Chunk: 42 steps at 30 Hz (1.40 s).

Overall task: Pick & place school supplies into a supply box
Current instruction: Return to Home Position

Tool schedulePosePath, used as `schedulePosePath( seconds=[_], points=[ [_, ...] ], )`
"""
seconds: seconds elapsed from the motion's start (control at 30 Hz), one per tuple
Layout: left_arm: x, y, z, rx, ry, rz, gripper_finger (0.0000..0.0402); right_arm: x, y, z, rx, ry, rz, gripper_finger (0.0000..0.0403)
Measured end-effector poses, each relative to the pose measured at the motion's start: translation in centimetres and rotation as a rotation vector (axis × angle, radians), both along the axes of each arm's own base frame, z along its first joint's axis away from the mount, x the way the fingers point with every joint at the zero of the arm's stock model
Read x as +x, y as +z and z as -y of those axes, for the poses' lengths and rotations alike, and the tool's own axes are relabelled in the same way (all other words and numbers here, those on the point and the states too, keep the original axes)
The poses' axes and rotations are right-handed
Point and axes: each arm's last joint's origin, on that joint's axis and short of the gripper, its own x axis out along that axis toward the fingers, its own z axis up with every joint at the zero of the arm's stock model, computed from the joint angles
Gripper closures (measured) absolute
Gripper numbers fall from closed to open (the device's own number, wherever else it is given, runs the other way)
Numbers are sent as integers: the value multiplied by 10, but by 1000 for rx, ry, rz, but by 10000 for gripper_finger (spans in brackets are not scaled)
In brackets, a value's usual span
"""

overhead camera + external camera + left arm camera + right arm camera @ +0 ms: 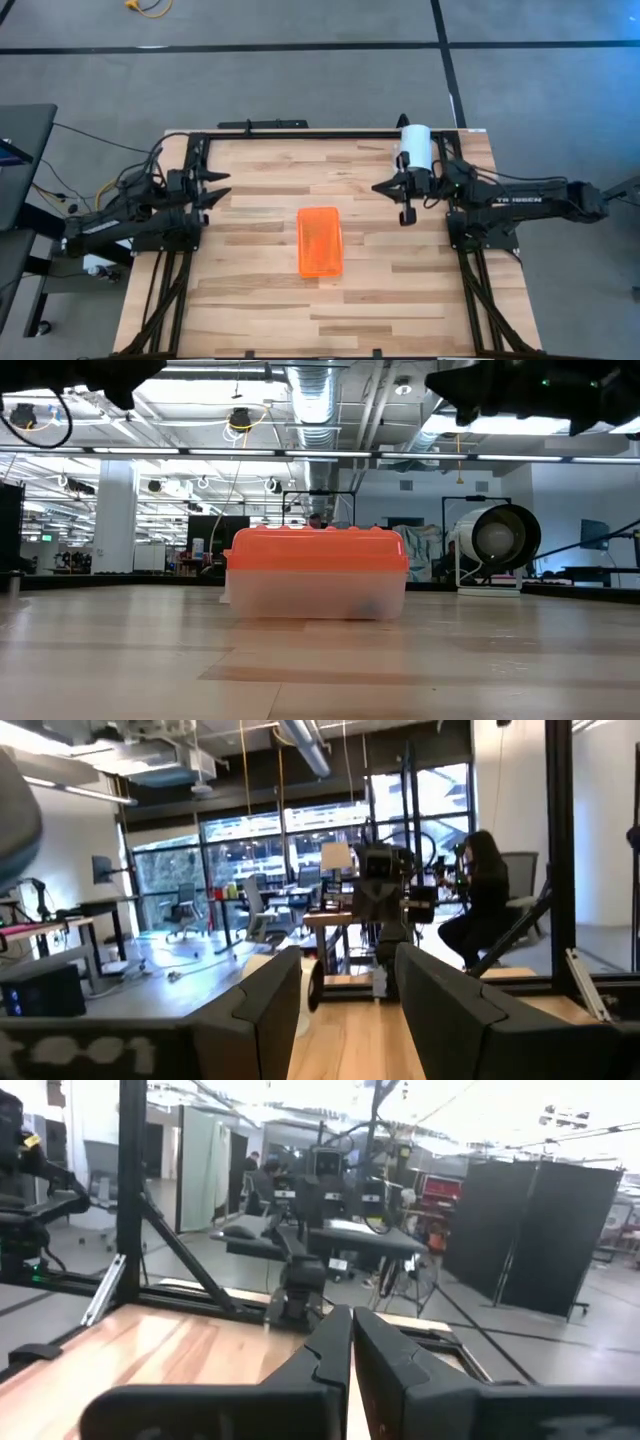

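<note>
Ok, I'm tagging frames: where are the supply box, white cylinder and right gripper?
supply box (320, 242): high view, middle of its orange lid.
white cylinder (415, 145): high view, its curved side.
right gripper (352, 1318): right wrist view, between its fingertips.

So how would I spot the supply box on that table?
The wooden table lies between the left gripper and right gripper, both held at its sides. Near its middle sits the supply box, closed. Its orange lid sets it apart from the white cylinder by the right gripper.

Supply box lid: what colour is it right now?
The supply box lid is orange, slightly see-through; the low view shows it best.
</note>
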Motion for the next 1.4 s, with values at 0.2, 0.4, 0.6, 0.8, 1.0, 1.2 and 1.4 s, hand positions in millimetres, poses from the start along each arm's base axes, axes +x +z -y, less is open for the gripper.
schedulePosePath(
  seconds=[0.2,0.4,0.6,0.8,1.0,1.2,1.4],
  points=[
    [-7,-13,2,-28,-11,-7,244,-15,-14,-8,9,-31,9,392],
    [-3,-22,1,-44,-4,-47,244,-41,-30,-13,46,-53,76,392],
    [2,-32,0,-53,-25,-54,244,-56,-52,-24,74,-61,123,392],
    [6,-40,2,-66,-23,-71,244,-62,-63,-33,69,-97,102,392],
    [7,-44,5,-35,-52,-123,244,-62,-69,-32,82,-113,38,392],
    [11,-55,7,-47,-72,-164,244,-62,-72,-29,92,-130,13,392],
    [19,-75,8,-59,-40,-120,244,-62,-72,-31,92,-115,12,392]
  ],
)
